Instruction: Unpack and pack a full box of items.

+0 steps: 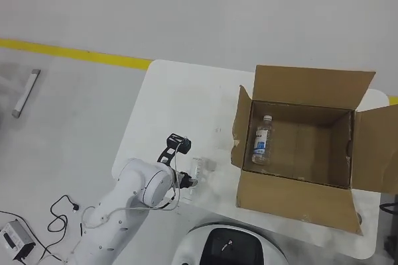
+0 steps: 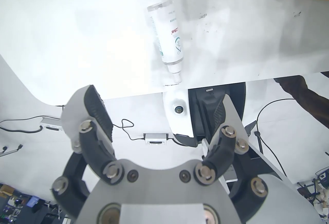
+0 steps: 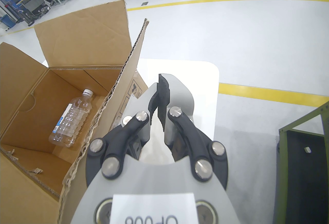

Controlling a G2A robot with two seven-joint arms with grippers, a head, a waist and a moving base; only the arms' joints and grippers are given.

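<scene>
An open cardboard box (image 1: 295, 199) stands on the right half of the white table (image 1: 186, 93). A clear water bottle (image 1: 263, 138) lies on its floor, also seen in the right wrist view (image 3: 70, 119). A small white bottle (image 1: 195, 171) lies on its side left of the box, close to the table's near edge. My left gripper (image 2: 158, 95) hovers open above the table, a short way from the white bottle (image 2: 168, 37), with nothing between its fingers. My right gripper (image 3: 159, 88) is shut and empty, outside the box (image 3: 84, 34) beside its right flap.
The box's flaps stand up and outward on all sides. The table's near edge (image 2: 128, 96) runs just past the white bottle's cap. A green frame (image 3: 303, 158) stands off the table's right end. Cables and a power brick (image 1: 16, 238) lie on the floor.
</scene>
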